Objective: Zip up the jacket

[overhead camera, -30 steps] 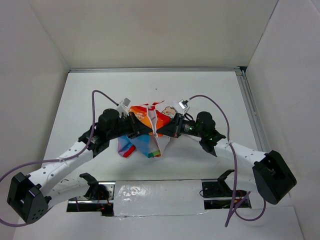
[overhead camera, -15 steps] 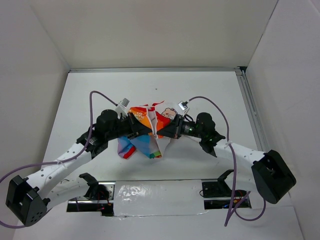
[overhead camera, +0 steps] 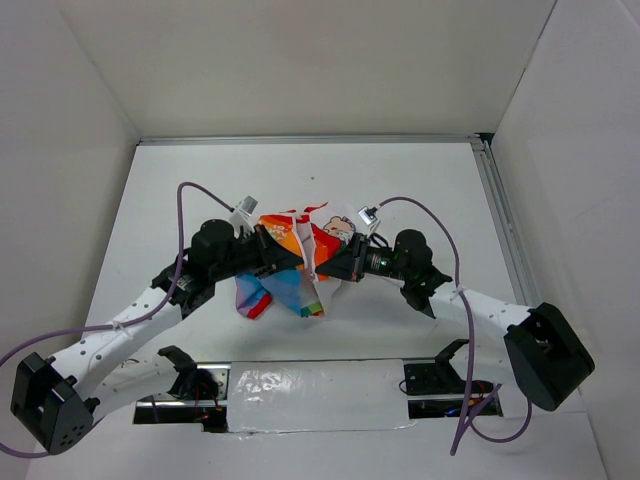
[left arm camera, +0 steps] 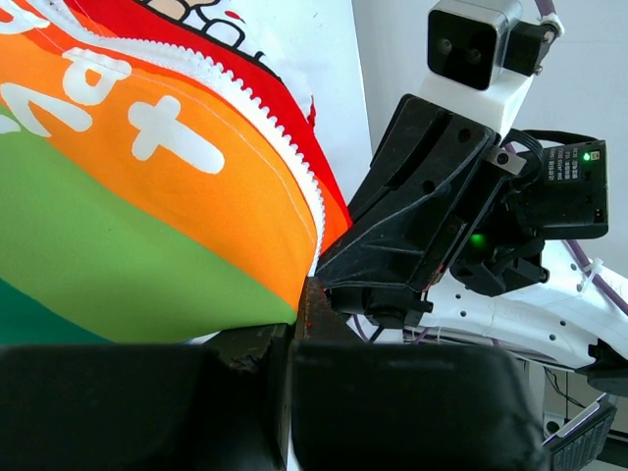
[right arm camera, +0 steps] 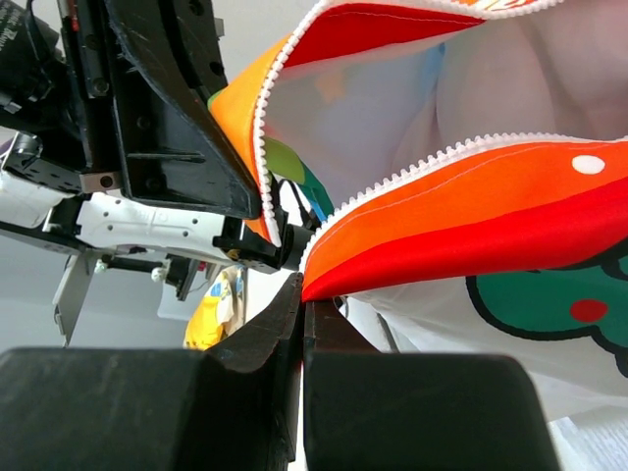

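Observation:
The jacket (overhead camera: 295, 262), white with rainbow stripes, red parts and cartoon prints, hangs bunched between my two grippers above the table's middle. My left gripper (overhead camera: 300, 258) is shut on the bottom corner of one front panel, orange and green with white zipper teeth (left arm camera: 147, 186). My right gripper (overhead camera: 322, 268) is shut on the bottom corner of the other front panel, orange and red with a zipper edge (right arm camera: 471, 226). The two grippers face each other, nearly touching. The zipper is open. The slider is not visible.
The white table (overhead camera: 420, 190) has a metal rail (overhead camera: 505, 235) along its right edge and white walls around. Purple cables loop from both arms. A taped panel (overhead camera: 300, 385) lies at the near edge between the arm bases.
Both grippers have barely shifted. The jacket stays held between them.

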